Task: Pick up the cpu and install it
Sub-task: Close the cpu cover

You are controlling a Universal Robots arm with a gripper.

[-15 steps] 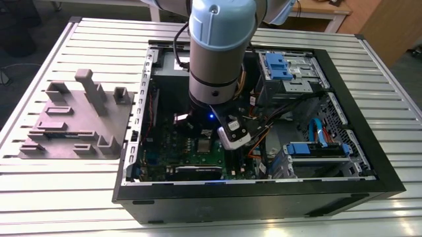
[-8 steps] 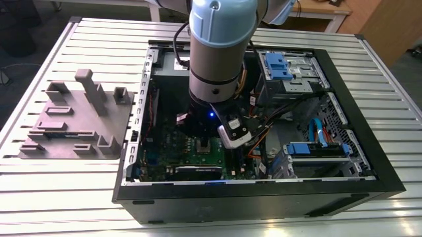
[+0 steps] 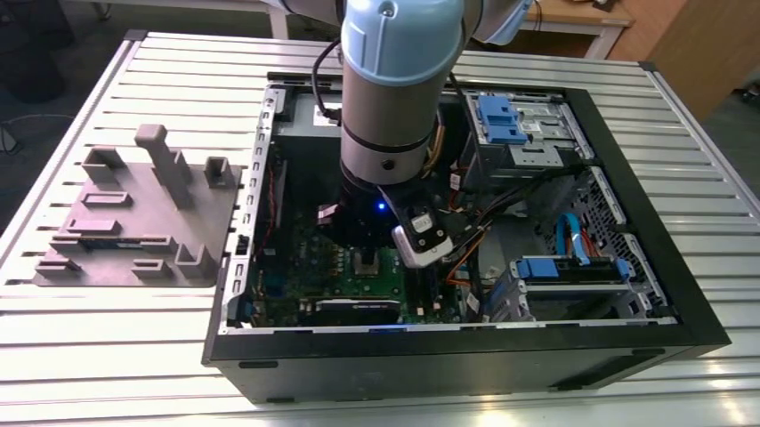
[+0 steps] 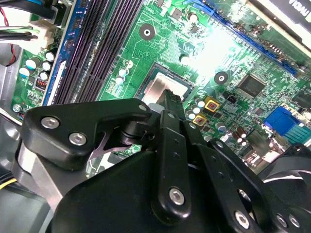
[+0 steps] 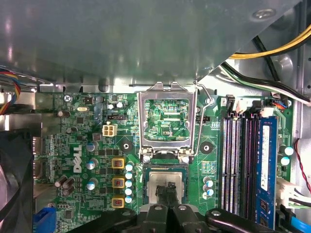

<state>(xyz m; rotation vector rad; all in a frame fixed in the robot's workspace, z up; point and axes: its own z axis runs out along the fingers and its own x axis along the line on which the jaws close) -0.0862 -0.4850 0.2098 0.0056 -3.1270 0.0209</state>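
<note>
Arm reaching straight down, wrist vertical; pincer pointing downward, fingers pressed together

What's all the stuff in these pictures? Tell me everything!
Slatted metal table: one, silver, under everything.
Moulded fixture block: one, grey, on the table, exterior view's left.
Open computer case: one, black, on the table.
Motherboard circuit board: one, green, inside the case.
Hinged metal socket frame: one, silver, open on the motherboard.
Small flat square cpu: one, silver-grey, in the socket.
Plastic drive latches: two, blue, inside the case.
Robot arm: one, grey-blue, reaching into the case.
Gripper: one, black, fingers shut, tips at the cpu.
</note>
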